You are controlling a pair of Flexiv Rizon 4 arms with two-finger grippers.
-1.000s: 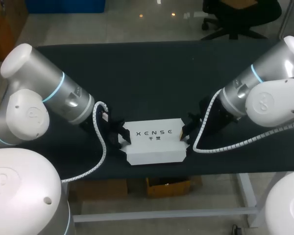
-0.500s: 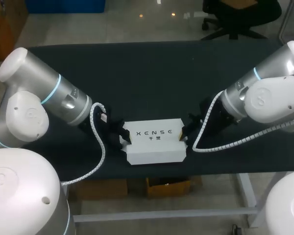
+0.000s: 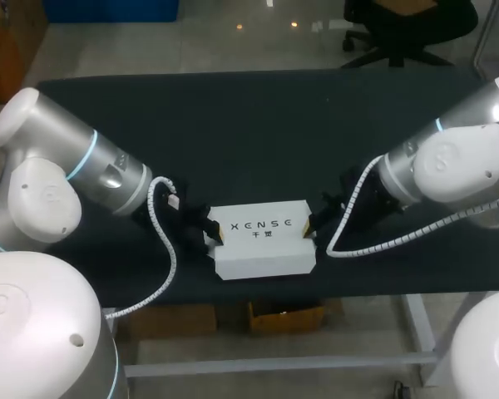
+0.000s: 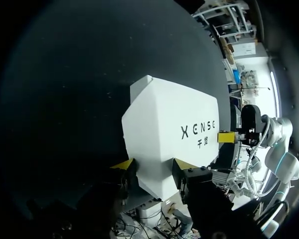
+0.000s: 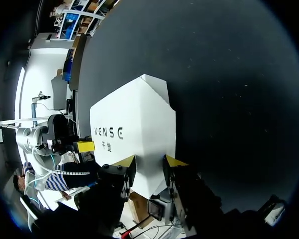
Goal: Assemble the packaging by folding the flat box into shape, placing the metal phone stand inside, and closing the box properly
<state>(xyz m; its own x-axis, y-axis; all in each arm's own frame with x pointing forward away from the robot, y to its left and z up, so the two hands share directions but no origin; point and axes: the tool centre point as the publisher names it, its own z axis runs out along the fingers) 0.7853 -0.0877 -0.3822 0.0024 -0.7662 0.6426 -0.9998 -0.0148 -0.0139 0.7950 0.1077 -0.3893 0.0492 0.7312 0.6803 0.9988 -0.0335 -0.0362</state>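
Note:
A white cardboard box [image 3: 262, 241], folded into shape with dark print on its top face, lies near the table's front edge. My left gripper [image 3: 212, 235] holds its left end. In the left wrist view both yellow-tipped fingers press that end of the box [image 4: 169, 124] from two sides, so the left gripper [image 4: 153, 167] is shut on it. My right gripper [image 3: 312, 226] holds the opposite end, and the right wrist view shows the right gripper [image 5: 149, 162] clamped on the box [image 5: 134, 119]. No metal phone stand is in sight.
The black table [image 3: 249, 133] stretches far behind the box, and its front edge [image 3: 358, 289] runs just below it. White spiral cables [image 3: 162, 241] hang from both wrists close to the box ends.
Both arms' upper links have swung slightly outward, the left one leftward and the right one rightward. The box and both grips have stayed where they were.

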